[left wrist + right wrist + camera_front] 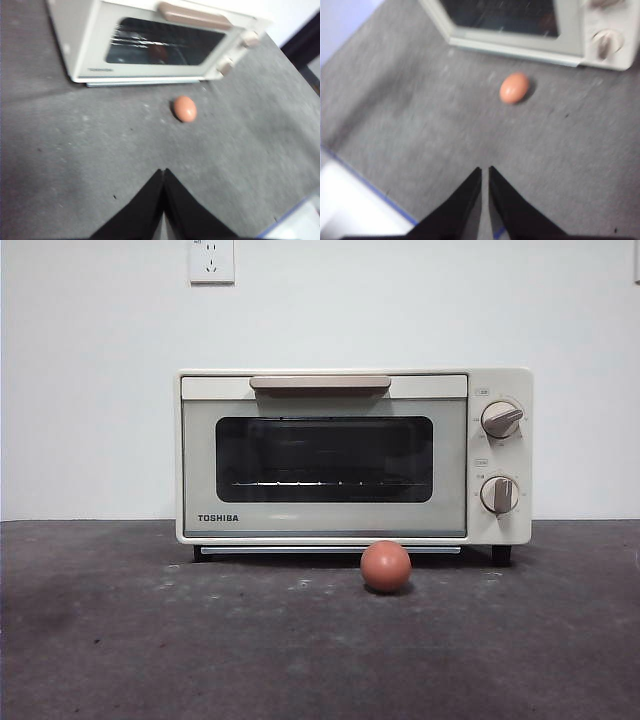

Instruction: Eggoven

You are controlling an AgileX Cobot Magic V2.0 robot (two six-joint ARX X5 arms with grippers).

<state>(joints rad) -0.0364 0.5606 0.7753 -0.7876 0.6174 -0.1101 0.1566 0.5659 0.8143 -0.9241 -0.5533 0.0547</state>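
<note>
left arm: waiting above the tabletop [75, 165], out of the front view; the left gripper [164, 172] has its fingers pressed together, holding nothing.
oven: the cream toshiba oven [352, 455] stands at the back of the tabletop against the wall, door shut, handle [320, 383] along the top edge of the door, two knobs [501, 420] on its right side.
rack: a wire rack shows through the dark glass; nothing can be made out on it.
egg: the reddish-brown egg [386, 566] lies on the bare tabletop just in front of the oven's lower edge, right of the door's middle, apart from the oven and from both grippers.
egg's long axis: in both wrist views it looks to run slantwise to the oven front, though blur makes this uncertain; the front view shows it nearly round, end-on.
key relation: from each gripper the egg lies ahead toward the oven, well apart; in the left wrist view the egg [185, 109] sits slightly off to one side of the fingers, in the right wrist view the egg [514, 88] likewise. neither arm looks clearly nearer.
right arm: also waiting; the right gripper [485, 172] has its fingers almost shut, a thin slit between them, empty.
step, as judged: nothing begun; the door is still to be opened and the egg still to be picked up.
</note>
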